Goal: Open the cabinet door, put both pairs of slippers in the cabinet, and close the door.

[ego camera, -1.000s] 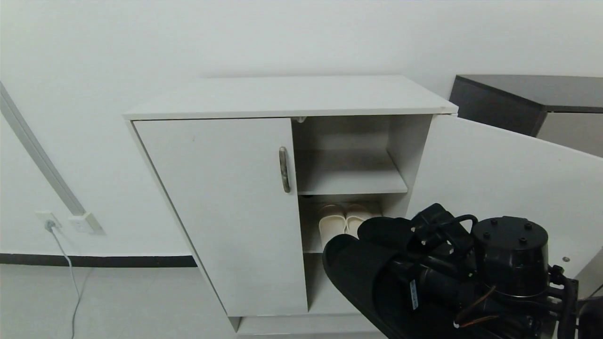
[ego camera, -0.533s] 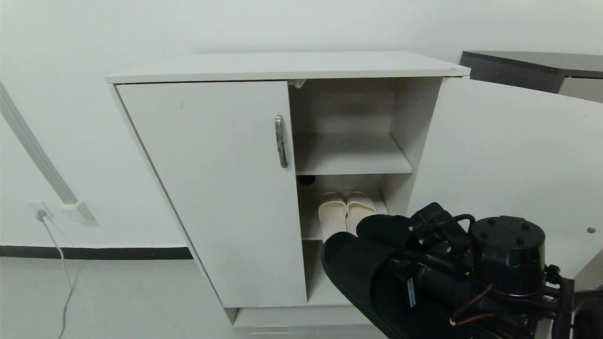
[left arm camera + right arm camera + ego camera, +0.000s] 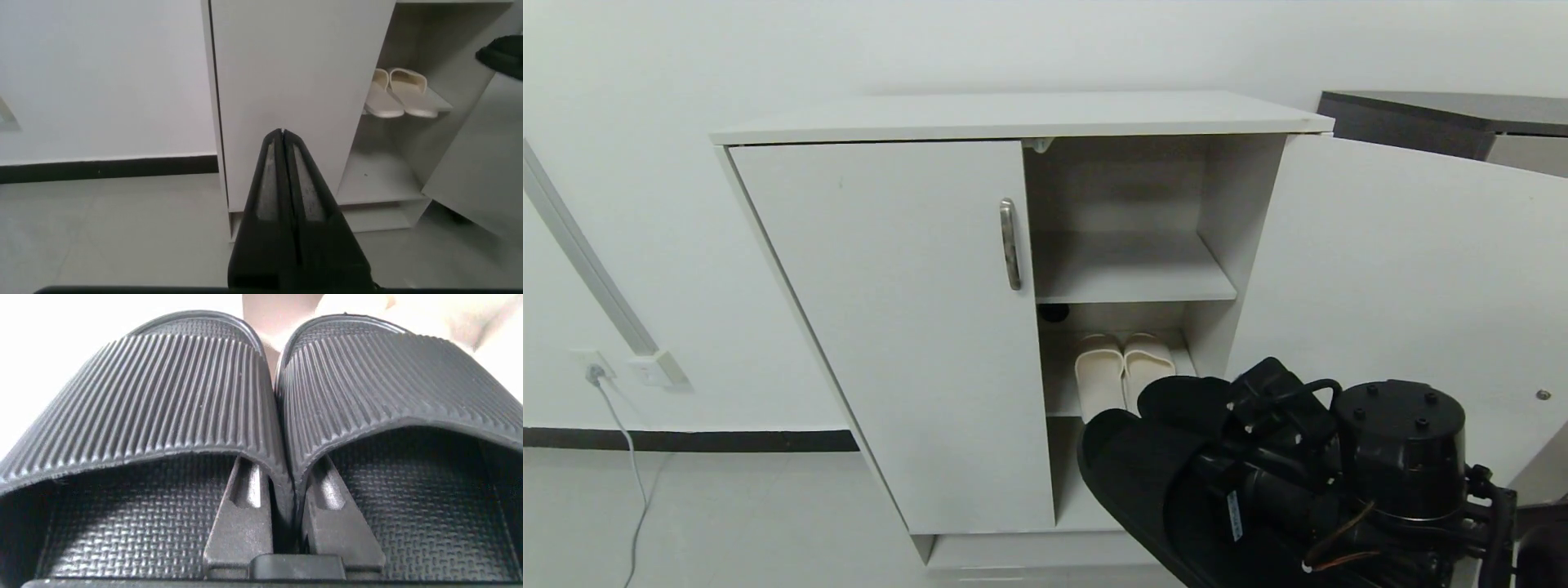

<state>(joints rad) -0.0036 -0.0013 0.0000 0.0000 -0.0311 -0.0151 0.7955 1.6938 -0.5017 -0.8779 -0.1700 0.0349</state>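
Fingers of right gripper (image 3: 286, 518) clamp black slippers (image 3: 1152, 474) by inner walls, just before open cabinet (image 3: 1013, 114); left gripper (image 3: 283, 188) fingers pressed together, empty. Risk: toes snag shelf (image 3: 1131, 286) edge, pair twists loose.

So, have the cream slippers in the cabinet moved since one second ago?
No. The cream slippers lie at the same place on the middle shelf, right of the closed door; the whole picture shifted, so the camera moved.
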